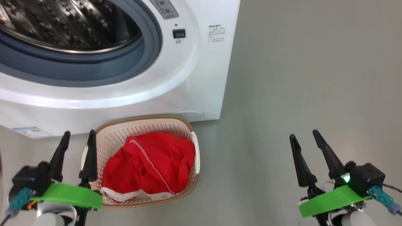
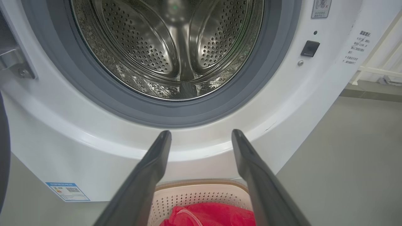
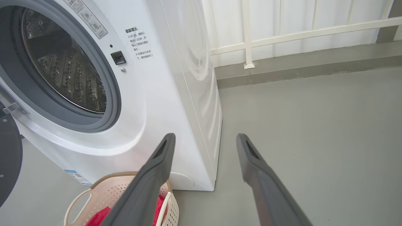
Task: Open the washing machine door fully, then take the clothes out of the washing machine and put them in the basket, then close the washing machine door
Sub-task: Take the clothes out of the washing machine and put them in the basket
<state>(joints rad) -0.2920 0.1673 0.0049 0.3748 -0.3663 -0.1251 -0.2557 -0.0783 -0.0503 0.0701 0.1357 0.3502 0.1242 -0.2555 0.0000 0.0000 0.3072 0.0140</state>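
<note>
Background stuff: there's a white railing (image 3: 246, 31) off to the side, pretty plain. Its post foot (image 3: 249, 66) sits on a low grey curb (image 3: 314, 62) running right under the railing. Behind the railing you get white ribbed panels (image 3: 282, 15). In front of the railing it's all smooth matte grey floor (image 1: 314, 78), a few faint scuffs.

grey floor (image 1: 298, 78) carries washing machine (image 1: 194, 81), basket (image 1: 103, 141) touching it.
</note>
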